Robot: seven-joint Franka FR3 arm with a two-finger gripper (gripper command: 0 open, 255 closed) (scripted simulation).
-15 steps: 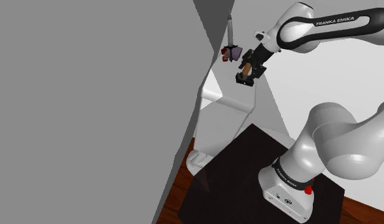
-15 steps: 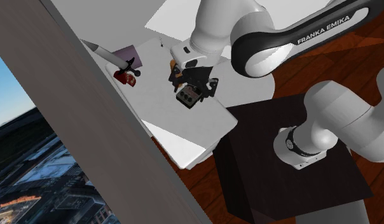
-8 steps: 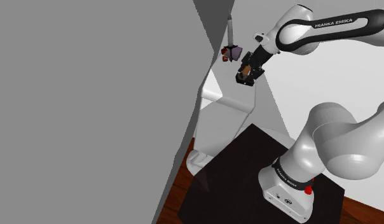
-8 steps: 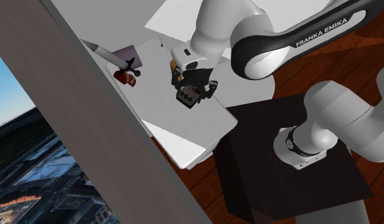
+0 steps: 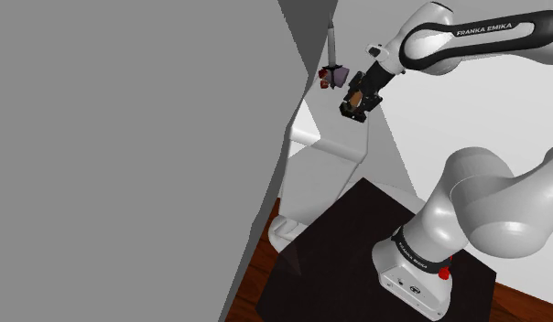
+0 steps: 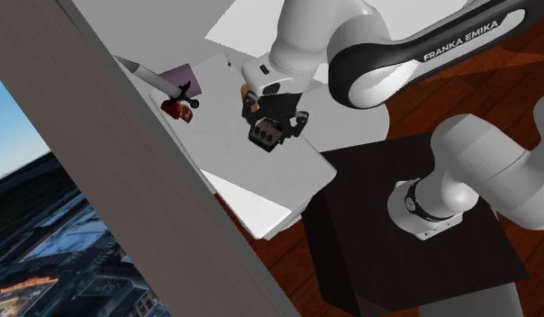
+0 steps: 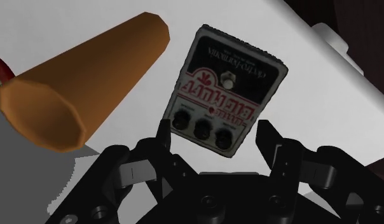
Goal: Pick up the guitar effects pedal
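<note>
The guitar effects pedal (image 7: pixel 226 95) is a grey and black box with red lettering, one footswitch and three black knobs. It lies on the white table (image 7: pixel 324 83). My black gripper (image 7: pixel 216 137) is open around its knob end, one finger at each side. In the second exterior view the gripper (image 6: pixel 272 135) points down at the pedal (image 6: pixel 266 135) in the middle of the table (image 6: pixel 261 194). The shoulder view has the gripper (image 5: pixel 355 106) at the table's far end.
An orange-brown tapered tube (image 7: pixel 82 83) lies right beside the pedal. A purple box (image 6: pixel 185 79), a small red thing (image 6: pixel 178 110) and a grey stick (image 6: pixel 140 70) sit further along. A big slanted wall (image 5: pixel 128 137) borders the table. My stand (image 6: pixel 396 243) is dark.
The forearm swayed slightly and came back. Hand and pedal stay at the same spot on the white table.
</note>
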